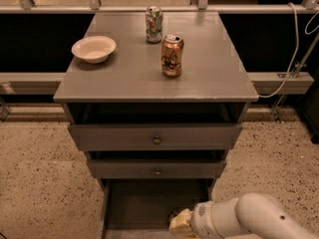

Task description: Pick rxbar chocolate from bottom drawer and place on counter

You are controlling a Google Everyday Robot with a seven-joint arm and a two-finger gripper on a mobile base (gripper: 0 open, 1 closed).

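The bottom drawer (142, 203) stands pulled open below the two knobbed drawers, its plain grey floor showing. My gripper (179, 222) reaches in from the lower right on a white arm (249, 218) and sits over the drawer's front right part. The rxbar chocolate is partly visible, dark, at the gripper's fingertips. The counter (124, 76) is the grey top of the cabinet, well above the gripper.
On the counter stand a copper-coloured can (172, 55), a silver-green can (154, 24) behind it, and a cream bowl (93, 49) at the left. The two upper drawers (156, 140) are slightly open. A white cable (293, 59) hangs at the right. Speckled floor lies on both sides.
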